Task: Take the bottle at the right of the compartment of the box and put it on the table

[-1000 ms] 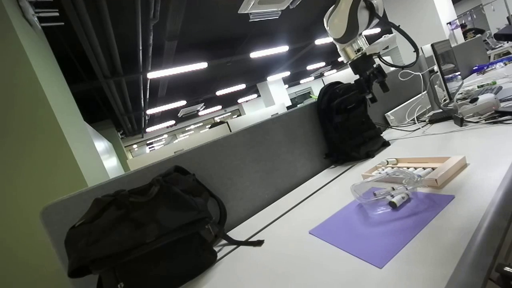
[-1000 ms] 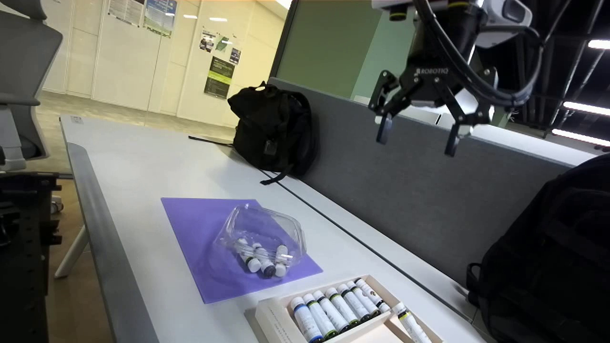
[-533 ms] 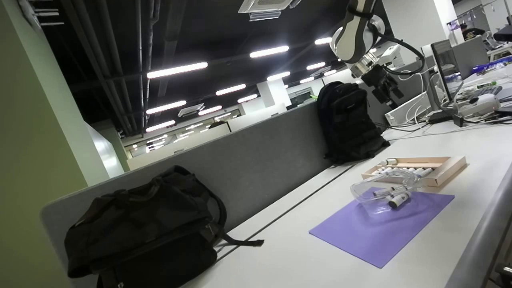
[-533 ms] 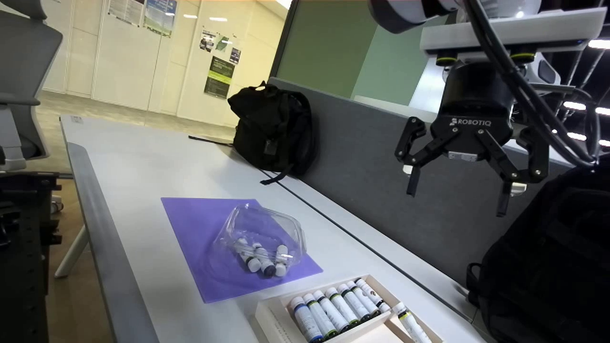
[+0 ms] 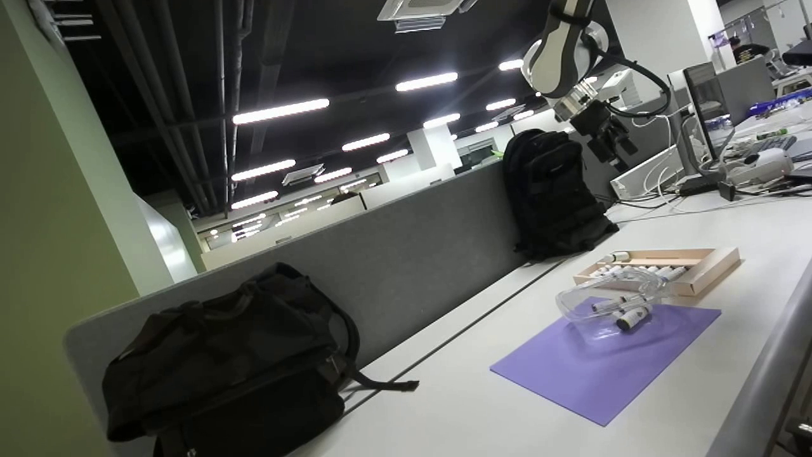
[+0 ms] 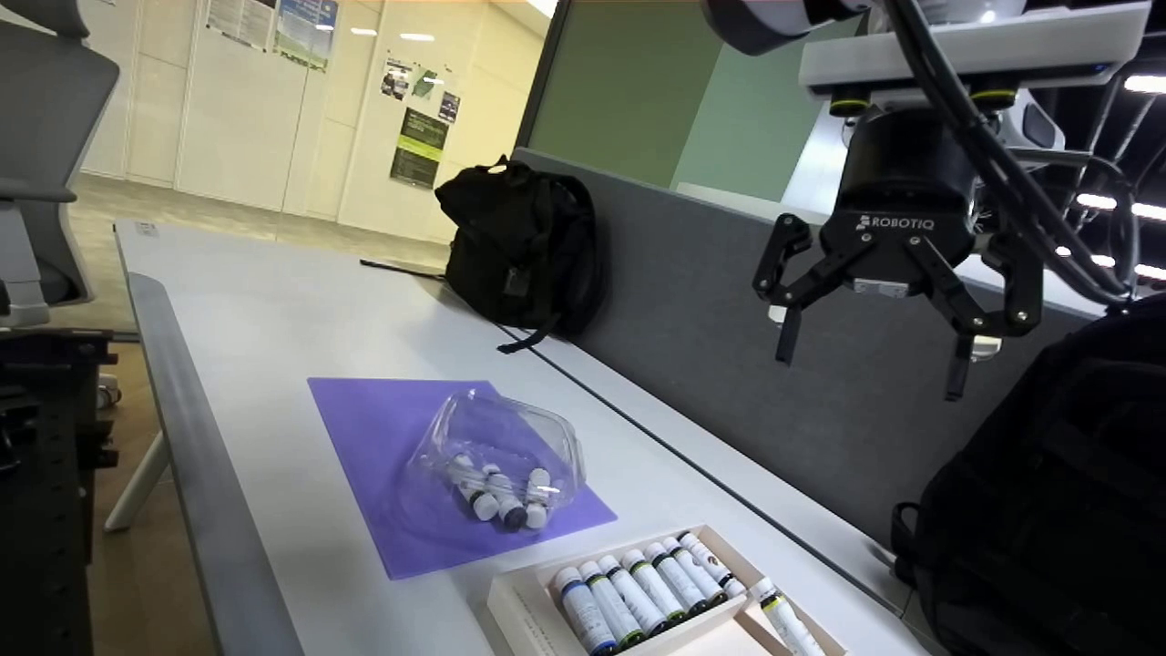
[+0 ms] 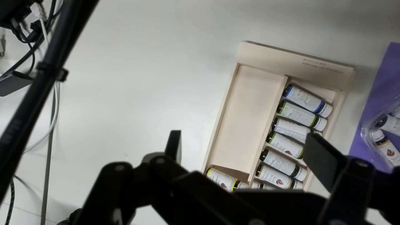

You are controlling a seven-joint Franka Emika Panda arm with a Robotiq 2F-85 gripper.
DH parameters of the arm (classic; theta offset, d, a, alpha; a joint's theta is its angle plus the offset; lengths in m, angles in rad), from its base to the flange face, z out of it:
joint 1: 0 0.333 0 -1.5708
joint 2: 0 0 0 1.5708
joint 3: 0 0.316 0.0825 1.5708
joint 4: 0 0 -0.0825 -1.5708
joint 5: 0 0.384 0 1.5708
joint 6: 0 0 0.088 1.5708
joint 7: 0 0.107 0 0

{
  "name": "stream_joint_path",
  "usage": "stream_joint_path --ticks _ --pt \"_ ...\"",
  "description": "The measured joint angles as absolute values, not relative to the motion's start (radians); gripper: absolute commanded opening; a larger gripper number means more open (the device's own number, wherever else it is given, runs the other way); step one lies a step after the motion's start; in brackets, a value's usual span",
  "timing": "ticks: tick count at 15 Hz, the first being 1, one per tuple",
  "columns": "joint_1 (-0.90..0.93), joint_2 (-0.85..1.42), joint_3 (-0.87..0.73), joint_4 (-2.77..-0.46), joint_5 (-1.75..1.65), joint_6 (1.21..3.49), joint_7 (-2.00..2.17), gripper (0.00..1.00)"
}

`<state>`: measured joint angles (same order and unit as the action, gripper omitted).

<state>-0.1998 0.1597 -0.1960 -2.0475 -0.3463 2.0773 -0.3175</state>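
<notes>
A pale wooden box (image 6: pixel 528 609) stands on the off-white table (image 6: pixel 273 301). It also shows in an exterior view (image 5: pixel 715 270) and in the wrist view (image 7: pixel 247 109). A single white-labelled bottle with a yellow ring (image 6: pixel 787 621) lies apart at one end of the box. In the wrist view this bottle (image 7: pixel 220 178) is partly hidden by the gripper's linkage. A row of several bottles (image 7: pixel 282 162) lies in the long compartment. My gripper (image 6: pixel 870 378) is open and empty, high above the box. In the wrist view the jaws (image 7: pixel 244 133) stand wide apart over it.
A purple mat (image 6: pixel 364 437) bears a clear plastic tub (image 6: pixel 556 424) with several bottles inside, close to the box. A grey partition (image 6: pixel 729 364) runs along the back, with black backpacks (image 5: pixel 558 197) against it. Cables (image 7: pixel 31 47) and a monitor (image 5: pixel 704 108) stand beyond the box.
The arm has moved down and, in an exterior view, to the right, then shifted very slightly up. The gripper stays open. The box, bottles and tub have not moved.
</notes>
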Motion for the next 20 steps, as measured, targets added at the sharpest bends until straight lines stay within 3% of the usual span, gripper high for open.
stream_joint_path --ticks 6,16,20 --pt "-0.199 0.203 -0.191 -2.028 -0.431 2.154 -0.373 1.0" --pt "-0.186 0.565 -0.188 -1.734 -0.761 2.131 -0.57 1.0" --pt "-0.191 0.592 -0.18 -1.719 -0.765 2.13 -0.571 1.0"
